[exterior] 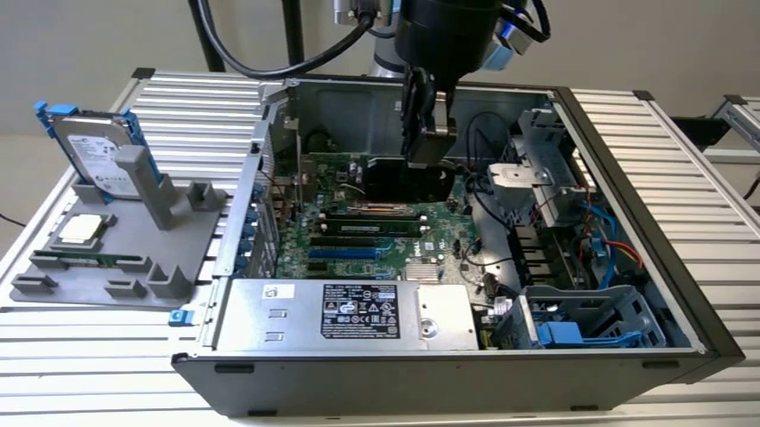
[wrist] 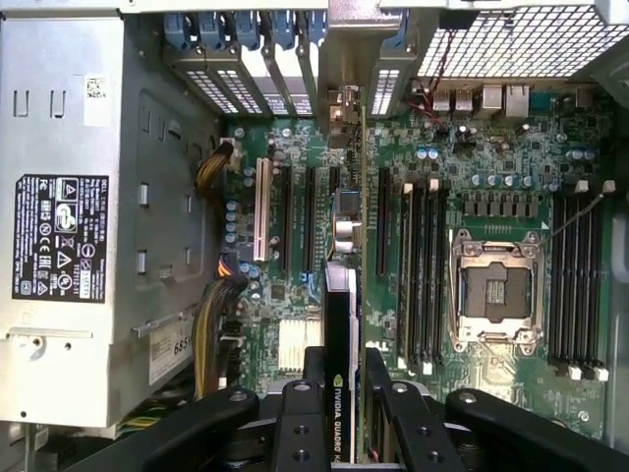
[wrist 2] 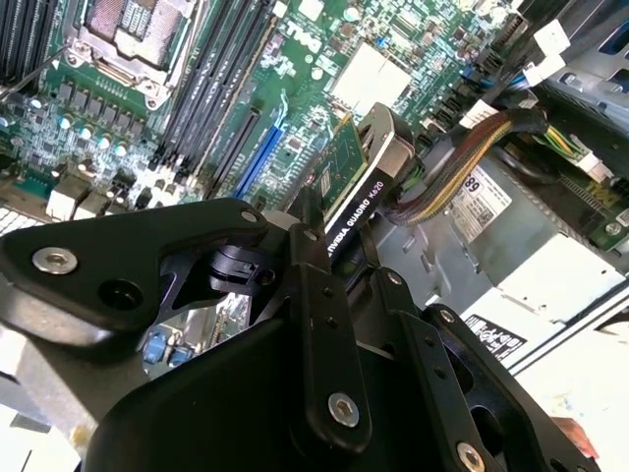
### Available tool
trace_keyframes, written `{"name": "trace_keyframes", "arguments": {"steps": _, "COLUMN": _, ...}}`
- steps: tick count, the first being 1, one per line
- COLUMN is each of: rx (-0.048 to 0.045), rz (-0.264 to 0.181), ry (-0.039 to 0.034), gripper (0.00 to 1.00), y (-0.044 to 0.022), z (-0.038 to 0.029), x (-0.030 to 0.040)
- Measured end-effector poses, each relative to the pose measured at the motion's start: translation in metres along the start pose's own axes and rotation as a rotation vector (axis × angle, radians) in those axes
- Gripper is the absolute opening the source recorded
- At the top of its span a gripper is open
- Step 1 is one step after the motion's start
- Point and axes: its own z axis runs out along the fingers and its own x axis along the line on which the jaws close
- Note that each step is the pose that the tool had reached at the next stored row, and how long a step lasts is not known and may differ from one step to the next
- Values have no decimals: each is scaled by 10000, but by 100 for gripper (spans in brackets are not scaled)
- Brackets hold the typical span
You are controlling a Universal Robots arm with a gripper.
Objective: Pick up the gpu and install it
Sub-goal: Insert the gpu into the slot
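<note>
Gpu point(wrist 2: 346, 187): clamped edge-on in the pincer point(wrist 2: 329, 246), held upright above the motherboard point(wrist: 472, 187) inside the open computer case point(exterior: 665, 294). Step in hand, by my judgement: installation, card lifted and hovering over the expansion slots point(wrist: 310, 221). Needs its bottom edge lined up with a slot and its bracket end facing the rear openings. Beyond, on the worktop point(exterior: 95, 342): grey parts tray point(exterior: 84, 276), hard drive point(exterior: 98, 153).

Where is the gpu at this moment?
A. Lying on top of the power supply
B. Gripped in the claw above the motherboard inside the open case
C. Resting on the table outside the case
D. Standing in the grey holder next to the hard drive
B: in both wrist views the claw pinches the gpu edge-on over the motherboard slots.
</note>
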Motion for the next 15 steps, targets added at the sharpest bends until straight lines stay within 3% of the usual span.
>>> {"name": "trace_keyframes", "arguments": {"steps": 7, "rx": -1, "rz": -1, "ry": 1, "gripper": 0, "y": -3, "z": 48, "x": -9}}
{"name": "trace_keyframes", "arguments": {"steps": 15, "rx": -3, "rz": 0, "ry": 1, "gripper": 0, "y": -3, "z": 50, "x": -9}}
